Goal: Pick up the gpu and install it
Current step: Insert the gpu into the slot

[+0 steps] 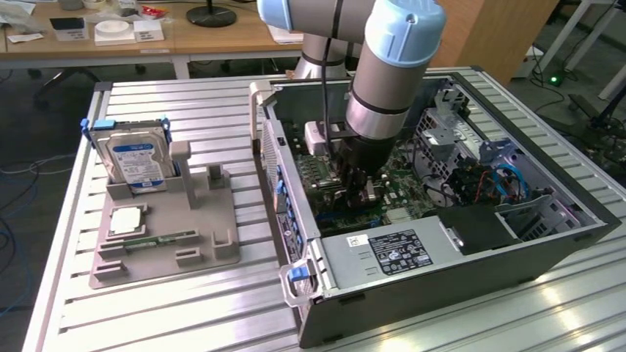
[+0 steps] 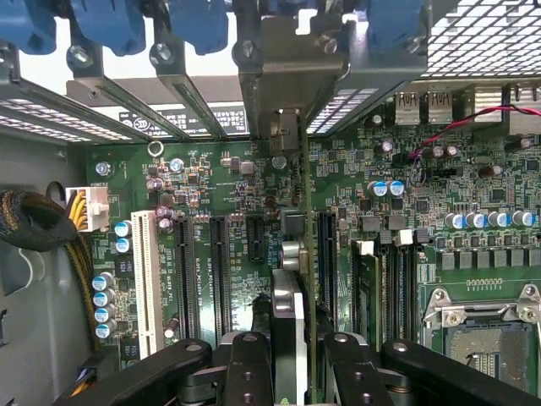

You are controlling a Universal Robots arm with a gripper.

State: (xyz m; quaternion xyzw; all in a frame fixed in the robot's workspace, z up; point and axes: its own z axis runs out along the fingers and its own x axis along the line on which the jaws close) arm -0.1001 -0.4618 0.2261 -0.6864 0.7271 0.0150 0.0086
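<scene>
A: Where is the gpu (image 2: 292, 296)?

B: Clamped edge-on in the gripper (image 2: 290, 355), down inside the open computer case (image 1: 547, 253). In the wrist view the two black metal fingers (image 2: 247, 372) press its flat sides, jaws drawn narrow around the thin card. Its silver end bracket reaches toward the slotted rear wall of the case.

A: And what sits under it?

B: The motherboard (image 2: 220, 182), green and crowded with small parts: blue-capped round capacitors, long black expansion slots (image 2: 218, 271) in parallel rows, one white slot (image 2: 146, 279) beside them. The card stands just over the board between the black slots; whether it is seated I cannot tell.

A: From the exterior view?

B: The arm (image 1: 386, 73), a smooth grey tube with pale blue caps, drops steeply into the case at the picture's centre. At about five o'clock from the gripper lies the boxy silver power supply (image 1: 391, 253) with a black label.

A: Outside the case?

B: At nine o'clock, on the ribbed aluminium table (image 1: 196, 308), a grey moulded holder (image 1: 171, 227) carries an upright hard drive (image 1: 135, 163) with a blue-white label, and a narrow green RAM stick (image 1: 161, 240) stands on its long edge near its front.
</scene>
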